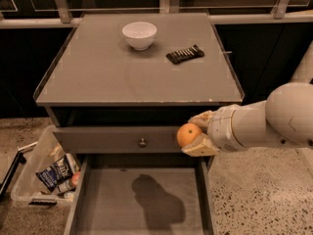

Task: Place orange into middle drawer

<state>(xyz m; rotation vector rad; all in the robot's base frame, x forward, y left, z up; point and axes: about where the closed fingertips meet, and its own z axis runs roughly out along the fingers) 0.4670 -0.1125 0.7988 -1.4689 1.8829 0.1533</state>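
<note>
Gripper (196, 135) of mine is pinching the orange (189, 134), one tan finger (201, 118) above it and one below. My arm (274, 117) reaches in from the right, about level, wrist pointing left. The orange looks smooth and bright. It's round, so no real long axis, and I can't tell where the stem end faces. It hangs in front of the knobbed drawer front (112, 140), over the right side of the open middle drawer (105, 199). Up on the cabinet top (122, 77) sit a white bowl (139, 35) and a dark snack bar (185, 54).
</note>
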